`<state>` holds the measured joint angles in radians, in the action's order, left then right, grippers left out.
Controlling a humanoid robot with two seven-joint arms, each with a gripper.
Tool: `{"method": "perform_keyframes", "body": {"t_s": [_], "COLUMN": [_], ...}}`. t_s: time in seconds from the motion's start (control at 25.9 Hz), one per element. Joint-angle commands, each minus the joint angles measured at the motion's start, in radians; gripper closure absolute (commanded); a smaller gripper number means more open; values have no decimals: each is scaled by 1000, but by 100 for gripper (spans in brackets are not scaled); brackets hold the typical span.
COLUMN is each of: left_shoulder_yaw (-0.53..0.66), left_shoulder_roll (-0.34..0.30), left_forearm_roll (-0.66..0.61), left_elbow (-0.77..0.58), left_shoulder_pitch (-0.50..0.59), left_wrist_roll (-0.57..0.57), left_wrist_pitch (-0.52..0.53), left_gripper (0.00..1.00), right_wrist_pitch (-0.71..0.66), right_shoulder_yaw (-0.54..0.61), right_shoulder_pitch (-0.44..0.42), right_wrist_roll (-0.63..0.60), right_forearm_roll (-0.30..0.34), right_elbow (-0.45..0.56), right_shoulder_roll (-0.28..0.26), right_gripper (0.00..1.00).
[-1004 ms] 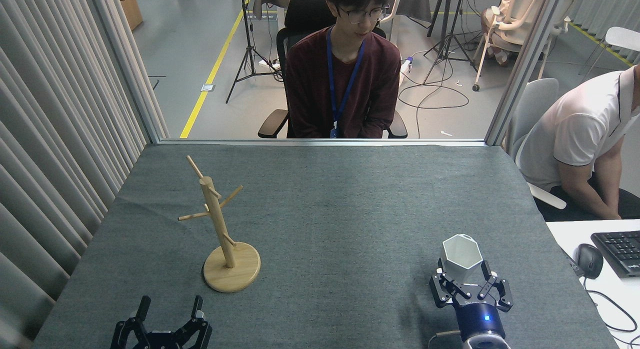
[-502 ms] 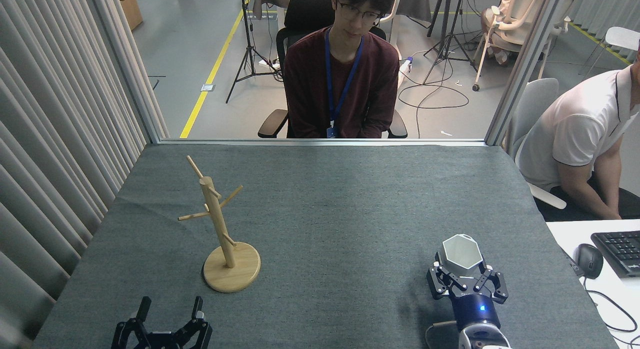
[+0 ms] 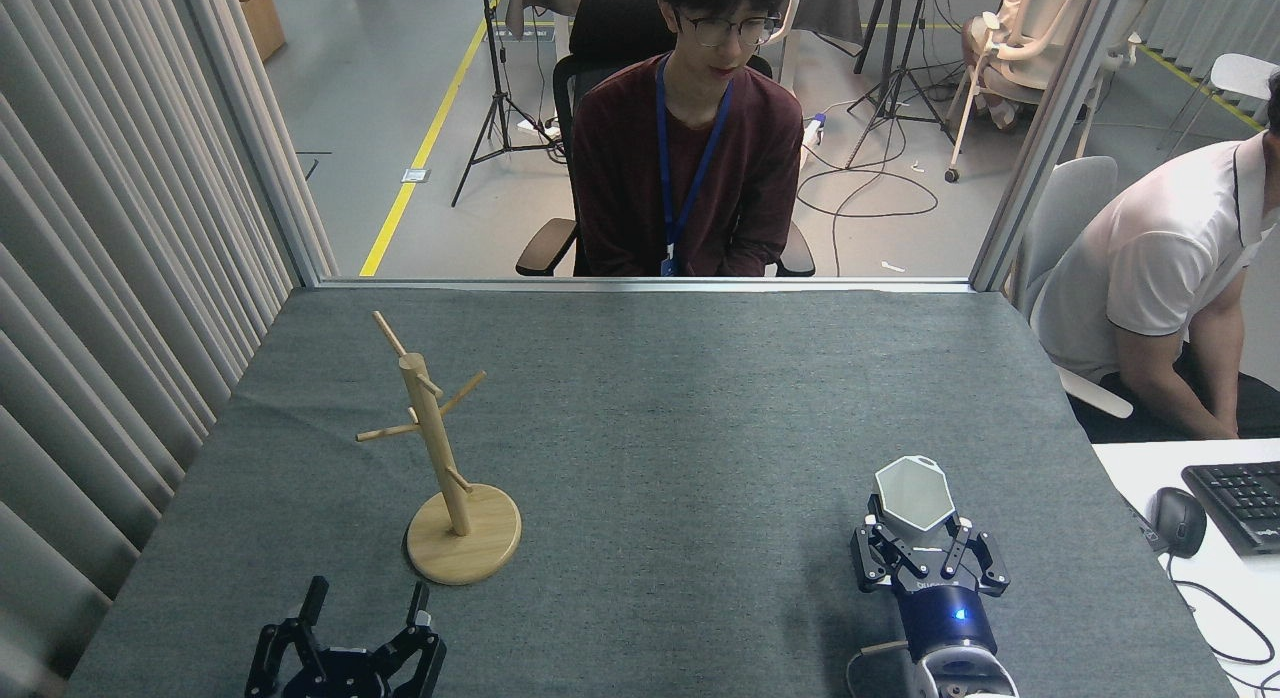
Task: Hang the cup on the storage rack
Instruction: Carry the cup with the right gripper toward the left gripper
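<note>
- Cup (image 3: pixel 911 494), white and hexagonal, sat at the near right of the grey table (image 3: pixel 700 398), clamped low on its body by the right gripper (image 3: pixel 925 540), likely so its rim tab stayed free for a peg.
- Mug tree (image 3: pixel 440 448) stood well apart at the near left, pegs bare.
- Right arm reached in from the near edge, jaws pointing away.
- Left gripper (image 3: pixel 365 603) hovered near the rack's base, fingers spread and empty.

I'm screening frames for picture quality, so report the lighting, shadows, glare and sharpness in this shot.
Head view: even, soft overhead light; only faint shadows on the grey table cover beside the storage rack and under the right gripper. No glare; the white cup keeps its facets. Foreground and background are sharp, no motion blur. The left gripper is dark, cut by the bottom edge.
</note>
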<state>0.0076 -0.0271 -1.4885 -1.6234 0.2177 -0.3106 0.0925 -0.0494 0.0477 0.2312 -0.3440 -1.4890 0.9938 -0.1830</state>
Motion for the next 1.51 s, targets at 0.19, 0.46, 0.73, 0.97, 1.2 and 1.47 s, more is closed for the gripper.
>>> {"method": "perform_keyframes", "body": {"t_s": [0.19, 0.46, 0.73, 0.97, 1.2, 1.47], "left_shoulder_yaw": [-186, -345, -353, -351, -353, -351], "left_shoulder_roll": [-5, 30, 70, 70, 70, 69], "left_forearm_roll": [-56, -200, -242, -242, -242, -242], "left_elbow": [-1, 48, 77, 80, 82, 80], "left_shoulder_pitch": [-3, -4, -11, -14, -18, -23], "left_wrist_roll": [-2, -2, 1, 1, 1, -1], "left_wrist_pitch": [38, 24, 24, -2, -8, -20], "left_gripper": [1, 1, 1, 1, 1, 1], "right_wrist_pitch": [-27, -36, -27, -1, 10, 31], "right_shoulder_yaw": [-32, -144, -308, -410, -482, -557], "right_shoulder_pitch": [-158, -239, -313, -363, -382, -398], "right_wrist_roll": [5, 3, 6, 25, 60, 74], "right_forearm_roll": [1, -1, -70, -120, -165, -206], "right_elbow": [325, 519, 600, 598, 598, 594], "right_shoulder_roll": [57, 146, 229, 247, 241, 238], "right_gripper": [43, 43, 43, 43, 42, 42]}}
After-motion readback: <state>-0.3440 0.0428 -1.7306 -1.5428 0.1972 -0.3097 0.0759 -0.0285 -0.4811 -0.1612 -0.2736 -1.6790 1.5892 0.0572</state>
